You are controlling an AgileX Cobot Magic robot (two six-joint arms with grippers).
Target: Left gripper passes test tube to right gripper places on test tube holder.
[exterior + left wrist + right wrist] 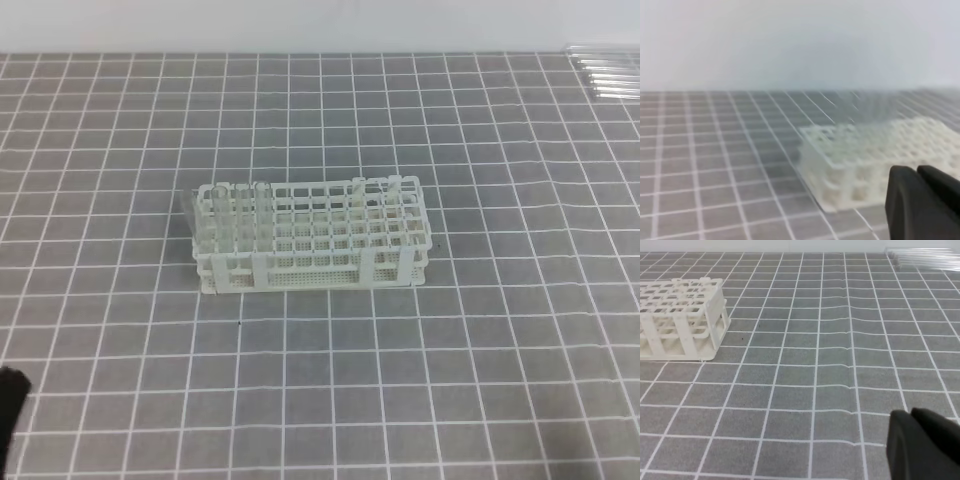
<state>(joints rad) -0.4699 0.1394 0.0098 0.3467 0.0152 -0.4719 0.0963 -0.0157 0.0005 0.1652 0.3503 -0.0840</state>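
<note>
White test tube holder [315, 240] mid-tabletop [480, 380], clear tubes standing in left-end holes. Loose test tubes [607, 72] far right behind holder. Both grippers' fingers closed, empty.

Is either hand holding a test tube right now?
No. Both wrist views show each hand shut with nothing between its fingers.

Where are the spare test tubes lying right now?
The spare test tubes lie at the mat's far right corner in the high view, well apart from the test tube holder mid-mat.
</note>
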